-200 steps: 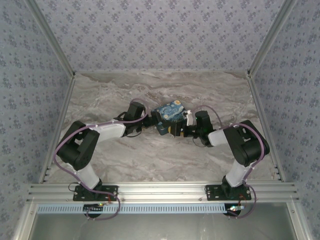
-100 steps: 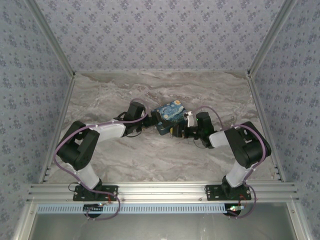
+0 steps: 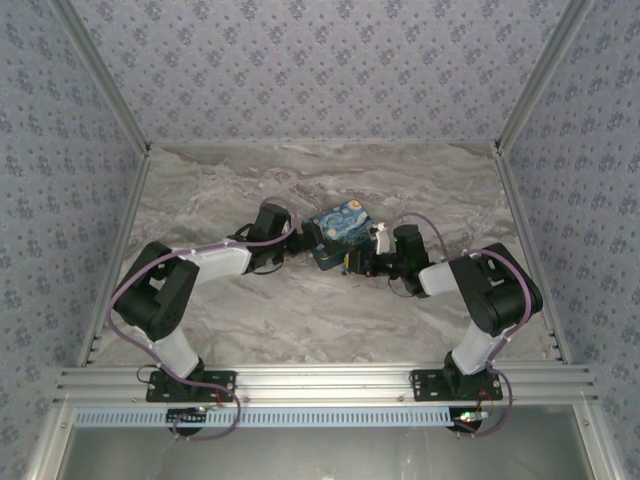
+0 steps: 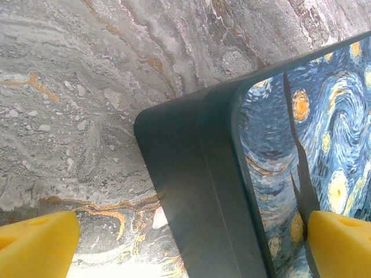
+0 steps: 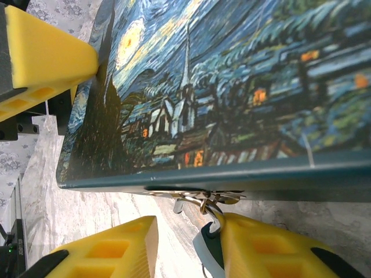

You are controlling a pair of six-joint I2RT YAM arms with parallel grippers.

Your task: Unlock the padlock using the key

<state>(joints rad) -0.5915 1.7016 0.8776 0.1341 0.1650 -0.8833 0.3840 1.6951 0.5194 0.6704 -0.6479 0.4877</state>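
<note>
The swirl-painted tin box (image 3: 340, 228) lies mid-table between both arms. From its front clasp hangs the tiny padlock (image 5: 210, 250), its thin silvery shackle (image 5: 212, 209) hooked through the clasp and its teal body resting against my right gripper's right finger (image 5: 272, 249). My right gripper (image 5: 188, 231) is open below the box's front edge. My left gripper (image 4: 194, 243) is open and straddles the box's left corner; one of its yellow pads (image 5: 46, 52) touches the lid. The key is out of view.
The marble table (image 3: 250, 310) stretches out round the box. Patterned walls (image 3: 320, 60) close in the back and both sides. A metal rail (image 3: 320, 380) carries the arm bases along the near edge.
The right arm has edged slightly to the right and nearer. The box and the left arm have stayed where they were.
</note>
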